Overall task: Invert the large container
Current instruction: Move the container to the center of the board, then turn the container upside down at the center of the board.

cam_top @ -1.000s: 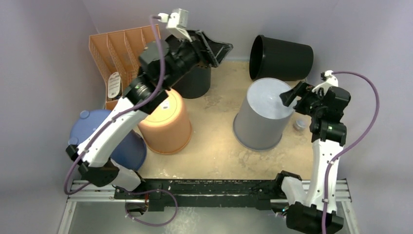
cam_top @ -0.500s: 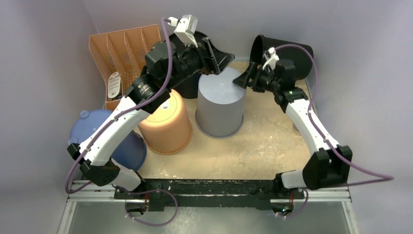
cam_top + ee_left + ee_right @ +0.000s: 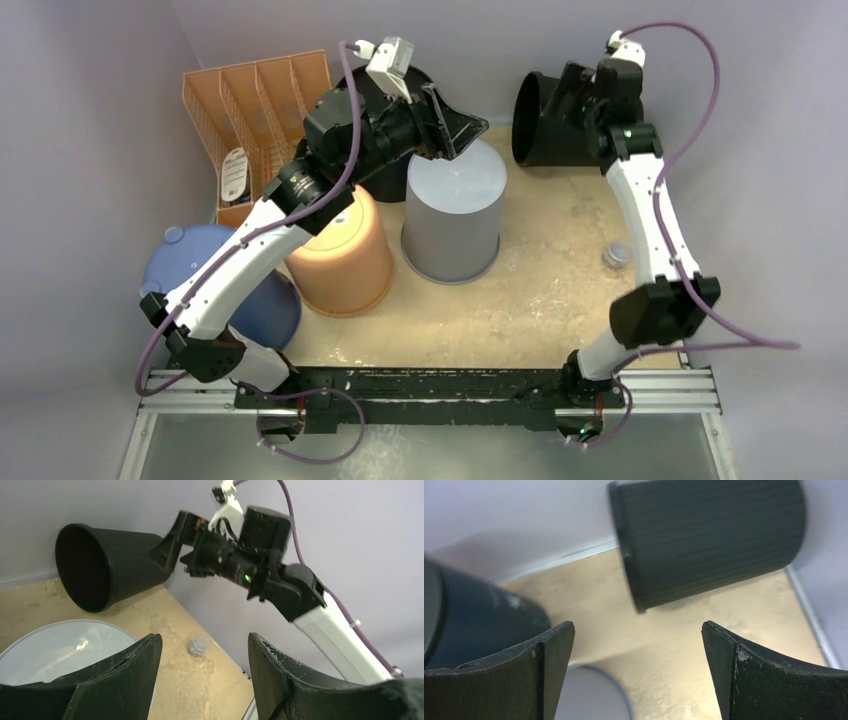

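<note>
Both the left pincer (image 3: 204, 639) and the right pincer (image 3: 638, 626) are open and empty. The grey container (image 3: 452, 222) stands bottom up on the desk (image 3: 540, 290), just below the left one, so a low swing could tip it; the right one could bump the black bin (image 3: 709, 535) lying nearby

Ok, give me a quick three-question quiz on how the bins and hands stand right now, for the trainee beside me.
1. True or false: the grey bin in the middle of the table stands mouth down.
2. The black bin at the back right is: A upright; B lying on its side; C upside down.
3. Fill in: the hand nearest the black bin is the ____ hand.
Key: 1 true. 2 B. 3 right; the right hand is open, with nothing between its fingers.
</note>
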`<action>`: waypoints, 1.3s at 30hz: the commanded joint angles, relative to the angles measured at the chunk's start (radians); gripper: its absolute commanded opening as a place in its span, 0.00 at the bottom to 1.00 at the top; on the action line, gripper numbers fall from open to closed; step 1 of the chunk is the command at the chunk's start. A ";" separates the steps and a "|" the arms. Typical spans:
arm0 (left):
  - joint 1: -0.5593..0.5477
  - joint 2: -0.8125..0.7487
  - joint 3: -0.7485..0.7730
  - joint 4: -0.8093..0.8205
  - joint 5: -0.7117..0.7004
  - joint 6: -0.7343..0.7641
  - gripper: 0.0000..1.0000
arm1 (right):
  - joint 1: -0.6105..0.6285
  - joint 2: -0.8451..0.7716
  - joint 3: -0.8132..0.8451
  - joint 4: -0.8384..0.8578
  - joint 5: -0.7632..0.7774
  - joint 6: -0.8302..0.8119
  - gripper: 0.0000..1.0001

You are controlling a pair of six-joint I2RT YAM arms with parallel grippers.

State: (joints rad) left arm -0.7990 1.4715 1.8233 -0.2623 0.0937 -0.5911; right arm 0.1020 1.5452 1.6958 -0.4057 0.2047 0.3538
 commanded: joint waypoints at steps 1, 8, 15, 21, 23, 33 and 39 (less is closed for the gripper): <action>0.003 -0.002 0.005 0.049 0.066 -0.008 0.63 | -0.028 0.214 0.233 -0.147 0.144 -0.089 1.00; -0.074 0.131 0.090 -0.110 0.221 0.092 0.63 | -0.028 0.473 0.498 -0.220 0.123 -0.202 1.00; -0.084 0.085 0.028 -0.087 0.170 0.101 0.64 | -0.020 0.658 0.668 -0.247 0.213 -0.202 1.00; -0.084 0.082 0.031 -0.088 0.197 0.090 0.64 | 0.025 0.701 0.735 -0.278 0.301 -0.178 1.00; -0.085 0.078 0.032 -0.085 0.194 0.089 0.64 | 0.041 0.676 0.700 -0.239 0.294 -0.178 1.00; -0.085 0.061 -0.023 -0.042 0.204 0.051 0.64 | 0.049 0.671 0.620 -0.216 0.324 -0.185 1.00; -0.085 0.043 -0.051 -0.036 0.196 0.055 0.64 | 0.034 0.544 0.461 -0.244 0.435 -0.134 0.97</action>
State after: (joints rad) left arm -0.8848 1.5661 1.7859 -0.3557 0.2817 -0.5312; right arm 0.1524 2.2284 2.2642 -0.6491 0.5339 0.1799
